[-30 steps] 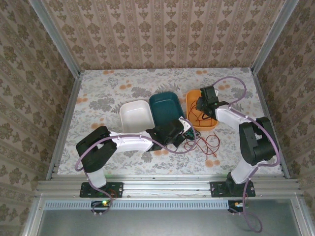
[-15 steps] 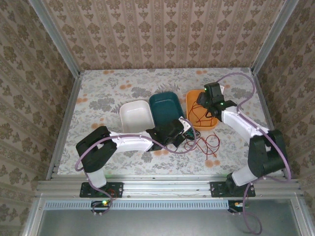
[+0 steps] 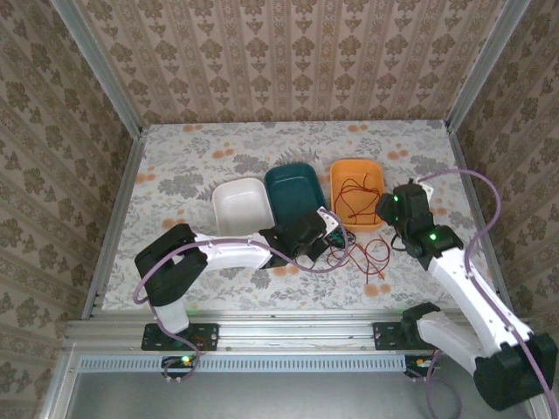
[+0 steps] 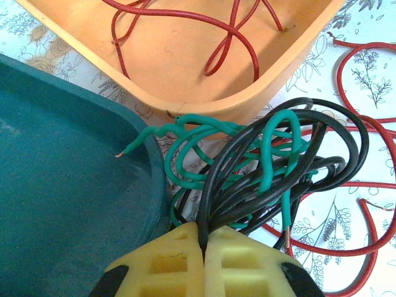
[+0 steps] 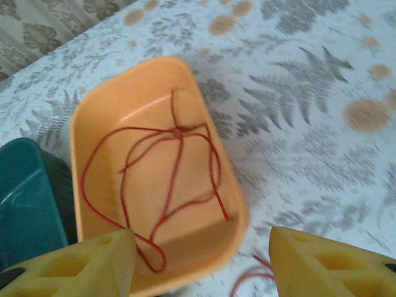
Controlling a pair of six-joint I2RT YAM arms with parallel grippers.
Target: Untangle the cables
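Cables (image 4: 267,154) tangled, no single axis; left pincer (image 4: 203,240) clamped on black strand (image 4: 209,207); right pincer (image 5: 201,247) apart.

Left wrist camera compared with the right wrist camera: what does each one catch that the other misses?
Left wrist, not right wrist: a green cable and a black cable knotted together on the table beside the trays, with the left jaws shut on the black cable.
Right wrist, not left wrist: the orange tray seen whole, a wide stretch of the flowered table, and the right jaws open with nothing between them.
Both: the orange tray with a red cable lying in it, and the teal tray next to it.
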